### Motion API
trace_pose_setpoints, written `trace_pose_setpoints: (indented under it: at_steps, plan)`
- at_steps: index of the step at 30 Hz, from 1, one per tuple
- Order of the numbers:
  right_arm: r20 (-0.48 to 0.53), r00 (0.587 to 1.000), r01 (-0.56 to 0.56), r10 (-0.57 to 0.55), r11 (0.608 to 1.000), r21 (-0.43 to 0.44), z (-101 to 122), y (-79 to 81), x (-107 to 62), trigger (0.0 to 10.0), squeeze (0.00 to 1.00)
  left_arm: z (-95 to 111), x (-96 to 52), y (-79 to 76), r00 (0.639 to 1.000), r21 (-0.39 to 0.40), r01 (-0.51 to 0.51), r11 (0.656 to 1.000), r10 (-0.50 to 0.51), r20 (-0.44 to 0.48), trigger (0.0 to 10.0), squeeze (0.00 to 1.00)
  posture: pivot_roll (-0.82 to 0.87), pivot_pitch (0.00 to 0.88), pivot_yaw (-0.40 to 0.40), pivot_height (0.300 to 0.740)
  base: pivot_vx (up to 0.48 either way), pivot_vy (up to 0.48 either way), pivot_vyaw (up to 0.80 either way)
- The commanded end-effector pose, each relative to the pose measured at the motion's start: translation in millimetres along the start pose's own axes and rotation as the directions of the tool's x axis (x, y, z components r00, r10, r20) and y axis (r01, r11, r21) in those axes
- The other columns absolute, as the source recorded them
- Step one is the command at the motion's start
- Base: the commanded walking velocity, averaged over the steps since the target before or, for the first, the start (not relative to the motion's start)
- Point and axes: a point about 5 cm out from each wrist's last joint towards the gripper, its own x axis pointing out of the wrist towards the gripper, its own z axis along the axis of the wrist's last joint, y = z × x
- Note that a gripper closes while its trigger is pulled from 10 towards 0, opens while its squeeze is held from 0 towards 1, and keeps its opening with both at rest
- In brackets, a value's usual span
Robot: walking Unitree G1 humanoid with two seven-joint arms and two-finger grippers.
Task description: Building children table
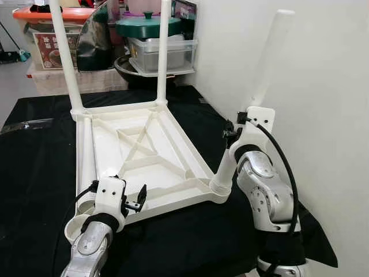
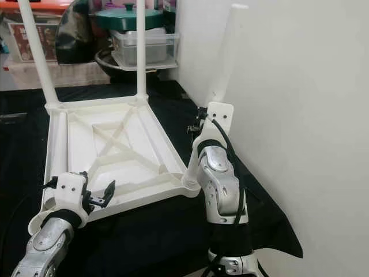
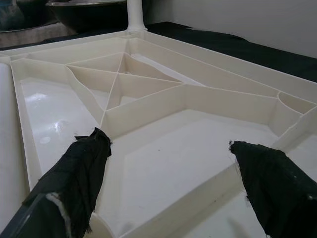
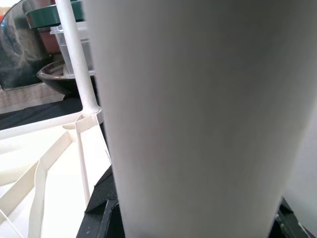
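A white plastic table top (image 1: 173, 199) lies upside down on a black cloth (image 1: 34, 173). Two white legs (image 1: 63, 52) (image 1: 163, 52) stand upright in its far corners. A third leg (image 1: 262, 69) sits in the near right corner socket (image 1: 222, 187) and leans toward the wall. My right gripper (image 1: 233, 133) is shut on this leg partway up; the leg (image 4: 198, 119) shows close up in the right wrist view. A fourth leg (image 1: 86, 156) lies along the top's left side. My left gripper (image 1: 124, 202) hovers open at the near edge, its fingers (image 3: 74, 173) apart above the ribbed underside (image 3: 163, 99).
A white wall (image 1: 323, 86) runs close along the right. Behind the table stand a clear container (image 1: 176, 55) under a green-lidded pot (image 1: 149, 26), a dark bowl (image 1: 130, 69) and an orange-lidded box (image 1: 49, 34). The cloth's near right corner hangs by my right arm.
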Motion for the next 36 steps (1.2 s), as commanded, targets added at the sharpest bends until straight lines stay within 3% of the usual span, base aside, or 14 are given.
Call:
trace_pose_setpoints:
  at_steps: [1, 5, 6, 7, 15, 22, 25, 26, 27, 31, 32, 34, 35, 36]
  plan:
    - [-0.167, 0.984, 0.065, -0.061, 0.998, 0.021, -30.7, -15.4, 1.1, 10.0, 0.05, -3.2, 0.1, -0.4, 1.0, 0.022, 0.012, 1.0, -0.012, -0.012, 10.0, 0.0, 0.05, 0.0, -0.043, 0.74, 0.0, 0.0, 0.0]
    - [-0.162, 0.985, 0.06, -0.055, 0.998, 0.025, -29.3, -14.4, 0.7, 10.0, 0.07, -3.3, 0.1, -0.5, 1.0, 0.022, 0.013, 1.0, -0.013, -0.012, 10.0, 0.0, 0.05, 0.0, -0.042, 0.74, 0.0, 0.0, 0.0]
    - [-0.148, 0.988, 0.053, -0.049, 0.998, 0.028, -26.8, -13.5, 0.3, 10.0, 0.58, -3.3, 0.0, -0.7, 1.0, 0.022, 0.013, 1.0, -0.013, -0.013, 10.0, 0.0, 0.05, 0.0, -0.04, 0.74, 0.0, 0.0, 0.0]
    - [-0.124, 0.992, 0.04, -0.035, 0.998, 0.039, -22.1, -11.9, -0.4, 10.0, 1.0, -3.3, 0.1, -1.0, 1.0, 0.022, 0.014, 1.0, -0.014, -0.012, 10.0, 0.0, 0.04, 0.0, -0.04, 0.74, 0.0, 0.0, 0.0]
    - [0.034, 0.998, -0.048, 0.045, 0.996, 0.073, 12.3, -3.4, -4.0, 10.0, 1.0, -3.8, 0.3, -0.8, 1.0, 0.019, 0.014, 1.0, -0.014, -0.013, 10.0, 0.0, 0.04, 0.0, -0.04, 0.74, 0.0, 0.0, 0.0]
    - [0.074, 0.995, -0.077, 0.073, 0.995, 0.062, 23.8, -4.6, -3.1, 10.0, 1.0, -4.3, 0.1, -1.4, 1.0, 0.018, 0.016, 1.0, -0.015, -0.013, 10.0, 0.0, 0.04, 0.0, -0.038, 0.74, 0.0, 0.0, 0.0]
    - [0.143, 0.965, -0.226, 0.222, 0.974, 0.011, 46.9, -7.6, 2.2, 10.0, 1.0, -4.7, 1.1, -2.5, 1.0, 0.017, 0.022, 1.0, -0.022, -0.014, 10.0, 0.0, 0.03, 0.0, -0.034, 0.74, 0.0, 0.0, 0.0]
    - [0.143, 0.965, -0.226, 0.222, 0.974, 0.011, 46.9, -7.6, 2.2, 10.0, 1.0, -4.7, 1.1, -2.5, 1.0, 0.017, 0.022, 1.0, -0.022, -0.014, 10.0, 0.0, 0.03, 0.0, -0.034, 0.74, 0.0, 0.0, 0.0]
    - [0.137, 0.955, -0.26, 0.262, 0.965, -0.031, 50.3, -12.3, 6.4, 10.0, 0.73, -4.6, 1.5, -2.8, 1.0, 0.017, 0.024, 1.0, -0.024, -0.013, 10.0, 0.0, 0.02, 0.0, -0.031, 0.74, 0.0, 0.0, 0.0]
    - [0.125, 0.943, -0.3, 0.308, 0.951, -0.082, 54.9, -18.8, 11.0, 10.0, 0.73, -4.6, 2.1, -3.3, 1.0, 0.017, 0.026, 1.0, -0.026, -0.012, 10.0, 0.0, 0.02, 0.0, -0.031, 0.74, 0.0, 0.0, 0.0]
    - [0.114, 0.937, -0.317, 0.329, 0.941, -0.116, 55.8, -21.3, 12.8, 10.0, 0.35, -4.6, 2.2, -3.4, 1.0, 0.017, 0.027, 0.999, -0.027, -0.012, 10.0, 0.0, 0.02, 0.0, -0.031, 0.74, 0.0, 0.0, 0.0]
    - [0.114, 0.937, -0.317, 0.329, 0.941, -0.116, 55.8, -21.3, 12.8, 10.0, 0.35, -4.6, 2.2, -3.4, 1.0, 0.017, 0.027, 0.999, -0.027, -0.012, 10.0, 0.0, 0.02, 0.0, -0.031, 0.74, 0.0, 0.0, 0.0]
    - [0.111, 0.922, -0.349, 0.371, 0.92, -0.181, 66.4, -33.9, 23.5, 10.0, 0.0, -4.5, 2.4, -2.7, 1.0, 0.018, 0.027, 0.999, -0.027, -0.011, 10.0, 0.0, 0.02, 0.0, -0.04, 0.74, 0.0, 0.0, 0.0]
    - [0.111, 0.922, -0.349, 0.371, 0.92, -0.181, 66.4, -33.9, 23.5, 10.0, 0.0, -4.5, 2.4, -2.7, 1.0, 0.018, 0.027, 0.999, -0.027, -0.011, 10.0, 0.0, 0.02, 0.0, -0.04, 0.74, 0.0, 0.0, 0.0]
